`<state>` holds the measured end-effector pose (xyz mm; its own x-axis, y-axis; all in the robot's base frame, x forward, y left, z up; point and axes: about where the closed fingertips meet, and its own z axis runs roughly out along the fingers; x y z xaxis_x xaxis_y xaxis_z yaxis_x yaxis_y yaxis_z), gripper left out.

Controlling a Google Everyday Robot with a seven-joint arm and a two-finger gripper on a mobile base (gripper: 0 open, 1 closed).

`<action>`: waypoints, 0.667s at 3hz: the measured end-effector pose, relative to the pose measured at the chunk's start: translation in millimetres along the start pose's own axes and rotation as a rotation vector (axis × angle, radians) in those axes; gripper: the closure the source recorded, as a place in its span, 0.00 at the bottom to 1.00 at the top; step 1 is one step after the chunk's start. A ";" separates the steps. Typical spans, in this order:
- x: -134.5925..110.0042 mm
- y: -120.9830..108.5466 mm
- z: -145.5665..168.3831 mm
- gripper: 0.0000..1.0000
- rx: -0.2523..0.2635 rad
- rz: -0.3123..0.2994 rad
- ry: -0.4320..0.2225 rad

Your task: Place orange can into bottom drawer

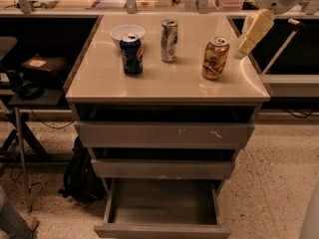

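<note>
Three cans stand upright on the beige cabinet top [169, 81]; the orange can [215, 59] is the rightmost, near the right edge and about midway from front to back; a silver can [169, 40] stands to its left and a little farther back; a dark blue can [132, 54] stands farther left, just in front of a white bowl [127, 32]. One gripper [253, 29] hangs at the upper right, its pale yellow part slanting down and to the left, the low tip just right of the orange can and apart from it; it has hold of nothing, and whether it is spread or closed cannot be told. Below the top sit three grey drawers; the top drawer [162, 134] and the middle drawer [162, 168] are each pulled out slightly, with a dark gap above each front; the bottom drawer [162, 203] is pulled well out toward the camera, its floor in plain view. A black backpack [79, 176] leans against the cabinet's left side on the speckled floor [279, 183].
</note>
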<state>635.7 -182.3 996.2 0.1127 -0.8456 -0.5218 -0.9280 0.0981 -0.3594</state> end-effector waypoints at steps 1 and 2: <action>30.9 -24.8 -10.9 0.00 0.099 0.051 -0.031; 57.4 -50.6 -14.2 0.00 0.178 0.102 -0.111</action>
<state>684.2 -243.3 995.4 0.0688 -0.7645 -0.6409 -0.8603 0.2798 -0.4262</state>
